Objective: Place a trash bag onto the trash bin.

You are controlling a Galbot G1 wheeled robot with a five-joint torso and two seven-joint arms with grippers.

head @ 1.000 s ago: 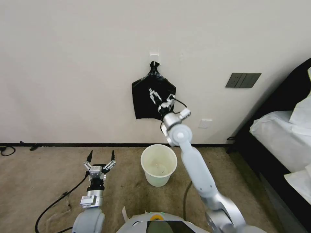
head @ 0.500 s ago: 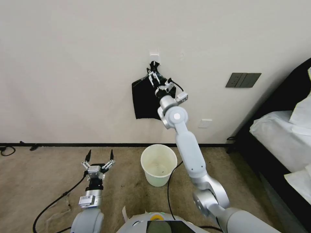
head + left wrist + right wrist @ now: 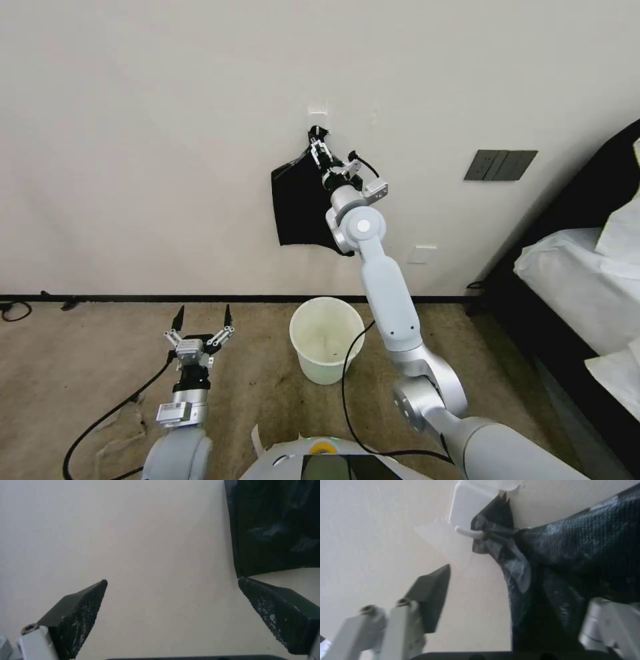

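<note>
Head view: right arm raised to a black bag hanging on the wall, above a cream bin on the floor.

Right end effector (image 3: 319, 148) is up at the knotted neck of the black bag bunch (image 3: 300, 207), which hangs from a small white wall hook (image 3: 469, 532); in the right wrist view its fingers (image 3: 431, 597) stand wide apart, one beside the neck against the bare wall, the other blurred on the far side of the plastic, nothing clamped; the trash bin (image 3: 327, 340) stands upright on the brown carpet (image 3: 67, 373) directly below the bag, near the wall, unlined; left end effector (image 3: 202, 321) hovers well above the carpet left of the bin, pointing at the wall, fingers (image 3: 80, 615) spread wide, holding nothing.
</note>
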